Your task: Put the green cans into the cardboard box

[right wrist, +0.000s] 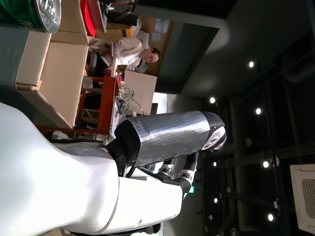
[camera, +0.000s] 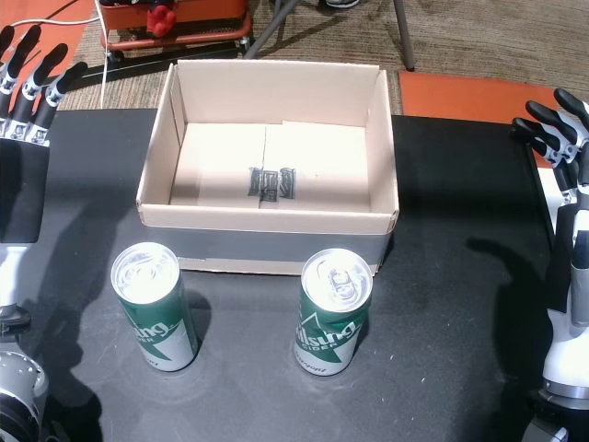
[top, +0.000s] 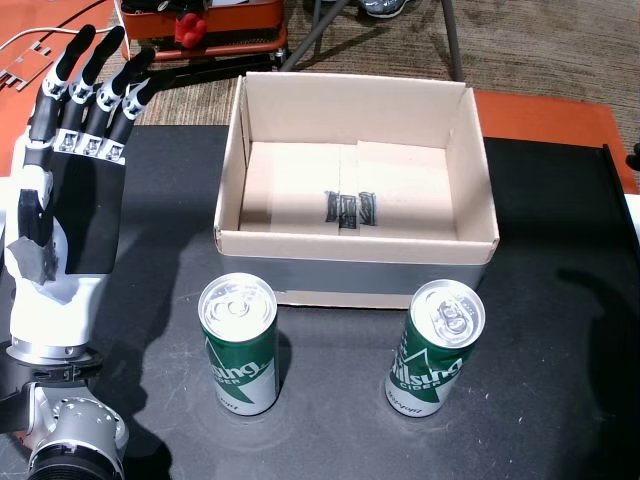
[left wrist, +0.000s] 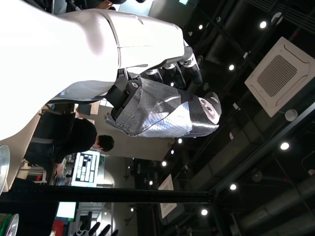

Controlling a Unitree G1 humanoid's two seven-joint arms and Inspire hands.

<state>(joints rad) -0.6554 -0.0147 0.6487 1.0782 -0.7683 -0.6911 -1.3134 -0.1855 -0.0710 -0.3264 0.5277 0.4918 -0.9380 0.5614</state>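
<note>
Two green cans upright on dark surface [top: 560,400], lower frame: left can [top: 239,343], right can [top: 436,346], both just before empty cardboard box [top: 355,255]. None boxed yet. My left hand [top: 70,190] spread, empty; right hand [camera: 569,230] fingers apart, empty. Next, likely: reach, wrap fingers around nearest can.

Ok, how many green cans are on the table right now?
2. One green can stands in front of the cardboard box's left end, the other green can in front of its right end. None inside the box.

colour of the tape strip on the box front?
Grey tape strip along the cardboard box front wall; clearest in a head view.
</note>
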